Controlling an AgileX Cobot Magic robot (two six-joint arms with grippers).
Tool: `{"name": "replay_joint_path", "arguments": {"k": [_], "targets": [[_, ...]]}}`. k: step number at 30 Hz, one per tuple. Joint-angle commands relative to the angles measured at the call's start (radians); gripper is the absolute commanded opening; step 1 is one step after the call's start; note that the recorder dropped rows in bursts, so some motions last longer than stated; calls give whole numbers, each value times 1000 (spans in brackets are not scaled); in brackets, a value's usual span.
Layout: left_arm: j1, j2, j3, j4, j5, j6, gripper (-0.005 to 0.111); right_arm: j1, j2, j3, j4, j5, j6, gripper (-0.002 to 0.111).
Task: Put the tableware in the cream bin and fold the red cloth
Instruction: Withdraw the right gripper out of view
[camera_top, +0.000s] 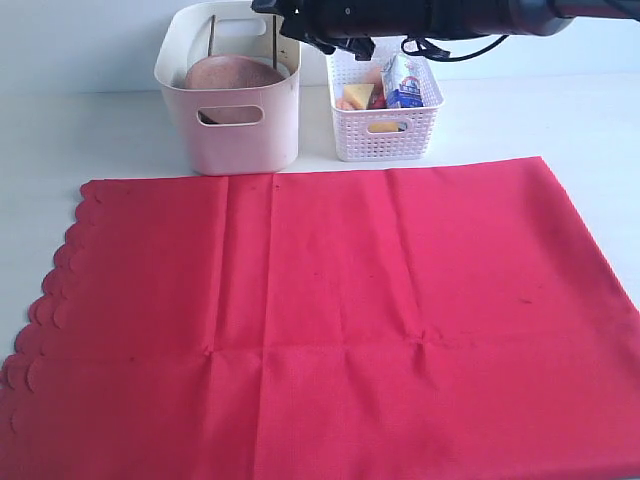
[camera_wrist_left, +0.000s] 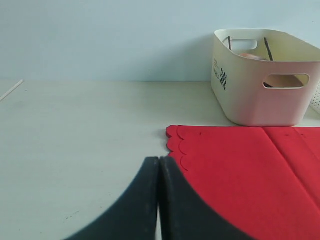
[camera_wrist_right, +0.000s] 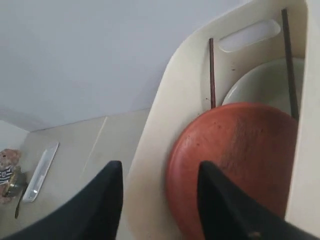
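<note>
Right gripper (camera_wrist_right: 160, 165), jaws apart, above cream bin (camera_wrist_right: 172, 100) rim.

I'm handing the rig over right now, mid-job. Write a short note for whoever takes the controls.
Left hand: shut, empty, raised, facing the scalloped edge of the red cloth.
Right hand: open, empty, over the rim of the cream bin.
Done: wooden plate, white bowl and chopsticks are in the bin. Any other pieces inside are hidden.
To do: the cloth lies flat and unfolded; fold it.
</note>
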Motion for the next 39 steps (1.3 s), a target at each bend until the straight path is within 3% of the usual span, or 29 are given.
{"name": "replay_joint_path", "arguments": {"k": [1, 9, 20, 30, 39], "targets": [[-5, -6, -3, 1, -6, -2, 3, -3, -54, -10, -77, 8, -5, 35], [-5, -6, -3, 1, -6, -2, 3, -3, -164, 32, -413, -33, 185, 0], [-5, -6, -3, 1, -6, -2, 3, -3, -450, 304, -546, -141, 199, 0], [-5, -6, -3, 1, -6, -2, 3, -3, -939, 705, -607, -334, 191, 0], [-5, -6, -3, 1, -6, -2, 3, -3, -1187, 1026, -607, -475, 179, 0]]}}
